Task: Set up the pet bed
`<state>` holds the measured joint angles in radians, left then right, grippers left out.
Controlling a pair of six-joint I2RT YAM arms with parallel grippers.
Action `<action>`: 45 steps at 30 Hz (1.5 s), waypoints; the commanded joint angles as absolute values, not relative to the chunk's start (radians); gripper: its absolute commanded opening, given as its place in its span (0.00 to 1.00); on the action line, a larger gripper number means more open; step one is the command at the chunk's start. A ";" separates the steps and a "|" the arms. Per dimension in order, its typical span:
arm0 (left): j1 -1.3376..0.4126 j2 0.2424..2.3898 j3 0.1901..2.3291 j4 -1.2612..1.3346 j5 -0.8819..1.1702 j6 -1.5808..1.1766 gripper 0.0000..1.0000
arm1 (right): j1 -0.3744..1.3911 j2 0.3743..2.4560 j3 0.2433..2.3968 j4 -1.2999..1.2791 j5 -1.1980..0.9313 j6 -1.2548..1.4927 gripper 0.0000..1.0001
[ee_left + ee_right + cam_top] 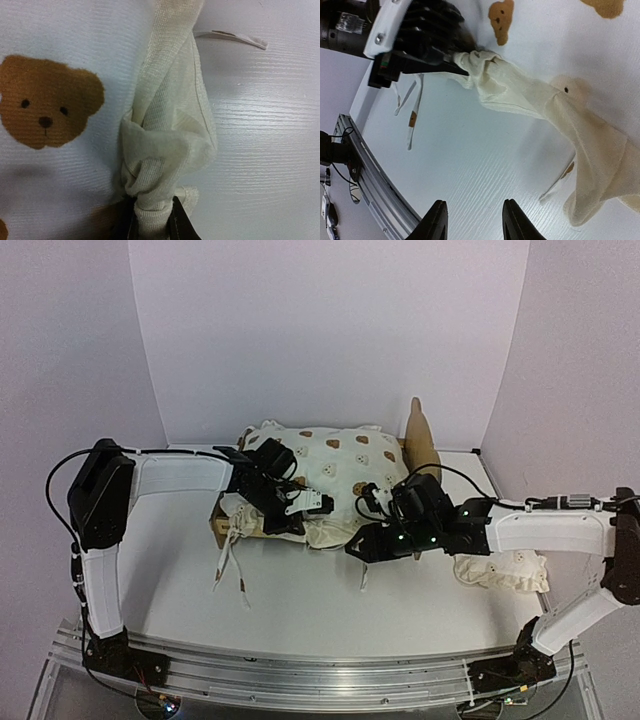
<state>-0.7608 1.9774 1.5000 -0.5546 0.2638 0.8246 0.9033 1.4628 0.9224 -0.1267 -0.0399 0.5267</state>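
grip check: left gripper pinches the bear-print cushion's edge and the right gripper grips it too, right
No: the left gripper pinches the bear-print cushion, but the right gripper is open, holding nothing; the right wrist view shows it.

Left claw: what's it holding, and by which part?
The left claw pinches the cream bear-print cushion by a bunched fold of fabric at its edge.

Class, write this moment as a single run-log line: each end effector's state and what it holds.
left end effector: shut on cushion | right end effector: open, empty | cushion: draped over bed
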 commanded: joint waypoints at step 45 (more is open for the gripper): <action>-0.769 2.036 1.497 -0.610 0.200 0.816 0.43 | 0.968 1.808 0.798 0.465 0.307 0.819 0.50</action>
